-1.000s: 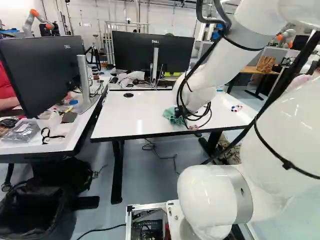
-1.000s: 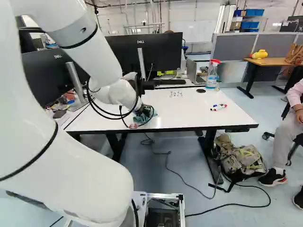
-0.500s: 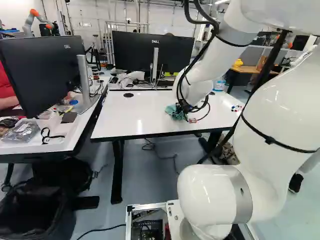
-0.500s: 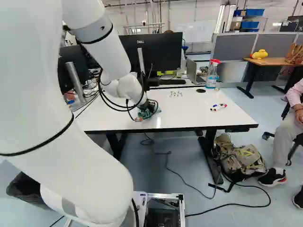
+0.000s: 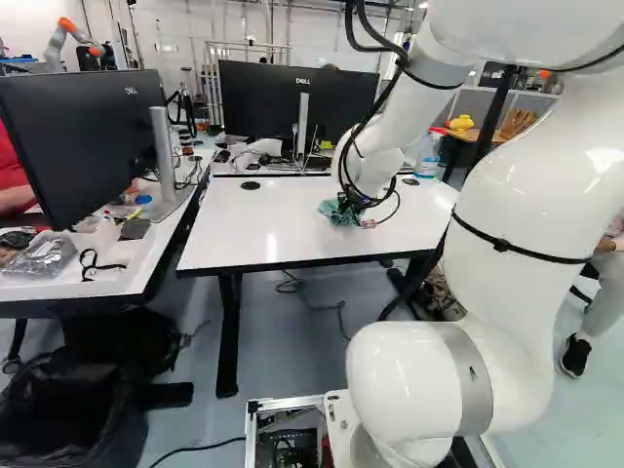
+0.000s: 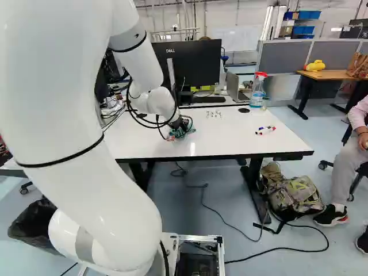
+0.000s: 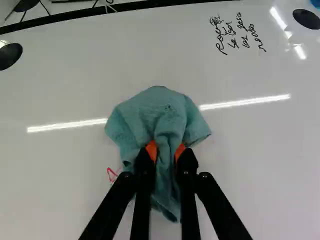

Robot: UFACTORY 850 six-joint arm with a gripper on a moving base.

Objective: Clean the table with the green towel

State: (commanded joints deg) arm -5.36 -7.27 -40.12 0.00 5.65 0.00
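The green towel [image 7: 159, 112] is bunched up on the white table [image 6: 230, 144], clamped between the orange pads of the gripper [image 6: 183, 123]; one pad presses it from each side, with a wide fold spread ahead of the fingertips and a narrower tail running back between the fingers. A small red mark [image 7: 112, 174] shows just beside the cloth; farther ahead of the gripper there's black handwriting [image 7: 235, 32] on the tabletop, several short lines of it, near a black round cable cover [image 7: 306, 19].

At the right of the right base view some markers [image 6: 265, 130] lie together on the same table, well apart from the towel; a spray bottle with a red head [image 6: 258, 89] stands at the far edge, and behind that edge are a laptop [image 6: 234, 85] and a black monitor [image 5: 297, 102]. Under the table's right end a camouflage backpack [image 6: 293, 195] sits on the floor. Over in the left base view there's another desk [image 5: 117, 278] – a big monitor [image 5: 83, 146] on it, a clear plastic bag [image 5: 44, 256] and a black strap [image 5: 97, 263] nearby.
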